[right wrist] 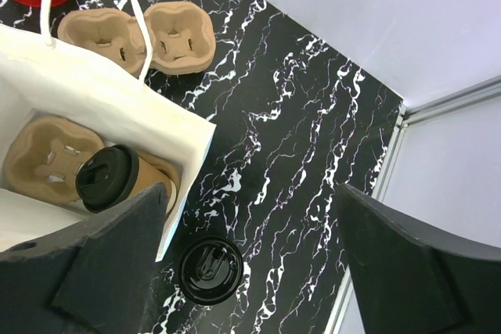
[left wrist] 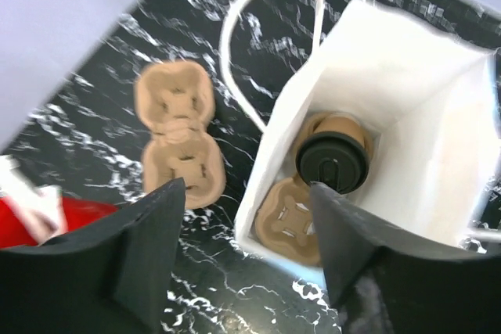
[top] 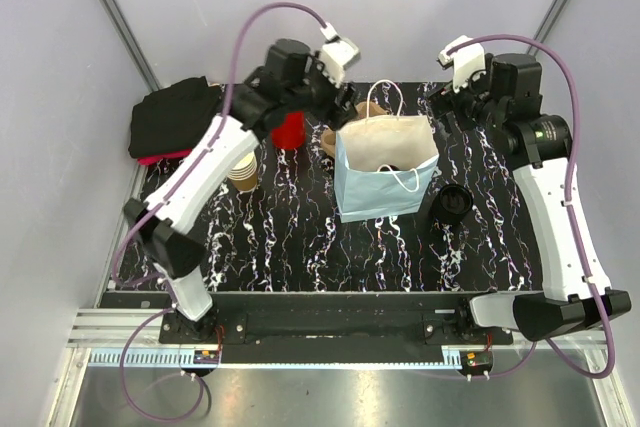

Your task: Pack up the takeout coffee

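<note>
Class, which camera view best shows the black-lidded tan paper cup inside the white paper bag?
Left wrist: it looks straight into the white paper bag, showing the black-lidded tan cup in its brown pulp carrier. Right wrist shows it too, off-centre. Top external catches only a dark patch at the bag's mouth.

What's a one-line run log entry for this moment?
coffee cup: lidded, in carrier inside paper bag | left end effector: open, empty | right end effector: open, empty | spare lid: beside bag

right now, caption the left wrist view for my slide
Open left gripper over the paper bag, lidded cup in a pulp carrier inside
</note>
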`<action>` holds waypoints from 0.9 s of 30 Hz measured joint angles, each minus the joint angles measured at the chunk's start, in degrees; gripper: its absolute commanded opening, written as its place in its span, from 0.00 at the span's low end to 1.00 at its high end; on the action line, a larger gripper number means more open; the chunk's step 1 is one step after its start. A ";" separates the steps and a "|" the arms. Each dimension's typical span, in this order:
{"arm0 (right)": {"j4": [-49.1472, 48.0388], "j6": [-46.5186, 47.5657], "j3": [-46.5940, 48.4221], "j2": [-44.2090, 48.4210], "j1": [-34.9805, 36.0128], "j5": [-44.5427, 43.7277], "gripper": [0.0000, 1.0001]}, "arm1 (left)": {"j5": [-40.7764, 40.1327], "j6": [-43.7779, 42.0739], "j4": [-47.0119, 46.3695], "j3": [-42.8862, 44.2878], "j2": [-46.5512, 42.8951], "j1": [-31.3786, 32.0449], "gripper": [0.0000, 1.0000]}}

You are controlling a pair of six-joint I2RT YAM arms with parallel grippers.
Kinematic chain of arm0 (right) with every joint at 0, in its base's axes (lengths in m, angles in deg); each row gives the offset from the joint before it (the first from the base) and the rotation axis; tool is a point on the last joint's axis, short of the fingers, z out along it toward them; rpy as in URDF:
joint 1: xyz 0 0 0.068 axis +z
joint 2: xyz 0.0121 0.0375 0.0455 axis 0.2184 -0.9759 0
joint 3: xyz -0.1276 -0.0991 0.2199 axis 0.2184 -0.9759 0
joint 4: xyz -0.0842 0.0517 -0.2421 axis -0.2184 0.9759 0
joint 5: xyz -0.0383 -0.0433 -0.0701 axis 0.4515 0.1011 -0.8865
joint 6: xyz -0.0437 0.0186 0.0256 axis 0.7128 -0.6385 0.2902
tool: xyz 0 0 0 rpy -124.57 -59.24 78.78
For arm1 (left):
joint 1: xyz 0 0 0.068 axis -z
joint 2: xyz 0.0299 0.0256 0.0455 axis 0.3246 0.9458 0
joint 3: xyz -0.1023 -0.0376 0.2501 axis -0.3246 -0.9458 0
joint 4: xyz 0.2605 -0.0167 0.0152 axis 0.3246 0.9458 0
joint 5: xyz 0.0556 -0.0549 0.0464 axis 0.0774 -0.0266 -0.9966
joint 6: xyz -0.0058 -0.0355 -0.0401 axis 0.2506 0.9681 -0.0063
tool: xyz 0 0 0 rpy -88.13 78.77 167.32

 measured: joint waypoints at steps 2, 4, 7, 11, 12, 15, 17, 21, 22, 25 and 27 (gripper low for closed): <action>-0.02 0.00 0.00 0.37 -0.07 0.37 0.98 | 0.09 -0.09 0.35 -0.13 -3.10 -1.27 0.83; -0.04 -0.04 0.00 0.55 -0.11 0.72 1.00 | 0.20 0.02 0.48 -0.26 -6.10 -3.45 0.91; -0.04 -0.28 0.00 0.59 -0.37 0.74 1.00 | 0.33 0.26 0.11 -1.42 -9.84 -7.37 0.99; -0.26 -1.14 0.02 0.57 -1.57 0.52 1.00 | 0.72 0.96 -0.59 -4.04 -12.76 -13.22 0.99; -0.46 -1.49 0.02 0.52 -2.03 0.50 1.00 | 0.94 1.09 -0.79 -4.72 -13.05 -14.69 0.99; -1.44 -2.84 0.07 0.24 -4.35 0.55 1.00 | 1.29 1.25 -1.64 -7.15 -13.18 -18.43 0.99; -2.23 -3.93 0.13 -0.28 -6.78 0.72 0.99 | 1.68 1.60 -1.99 -8.79 -12.94 -20.72 0.99; -3.45 -6.03 0.13 -1.88 -11.61 1.36 1.00 | 4.74 3.21 -3.34 -9.60 -10.99 -25.42 0.99; -3.72 -6.49 0.04 -2.29 -12.83 1.95 1.00 | 5.44 3.63 -3.98 -9.62 -10.36 -26.38 0.99; -5.25 -7.74 -1.75 -2.91 -15.23 2.71 1.00 | 8.20 4.79 -6.25 -10.12 -8.00 -29.33 0.99; -6.36 -8.39 -3.76 -3.04 -15.69 2.78 1.00 | 9.88 5.31 -7.50 -10.27 -6.10 -30.64 0.99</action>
